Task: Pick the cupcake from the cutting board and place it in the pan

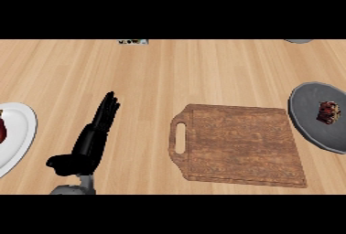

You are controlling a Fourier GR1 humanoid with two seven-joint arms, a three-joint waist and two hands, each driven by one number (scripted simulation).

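A brown wooden cutting board (240,144) with a handle slot on its left side lies at the centre right, and nothing sits on it. At the right edge is a grey round pan (312,132), partly cut off by the view, with a small dark red-brown cupcake (328,112) lying inside it. My left hand (91,137) rests at the lower left, left of the board, fingers straight and pointing away, thumb out to the side, holding nothing. My right hand does not show in the head view.
A white plate (20,137) sits at the left edge with a red item (2,130) on it, mostly cut off. A small object (132,42) lies at the counter's far edge, and a grey rim (299,41) shows at the top right.
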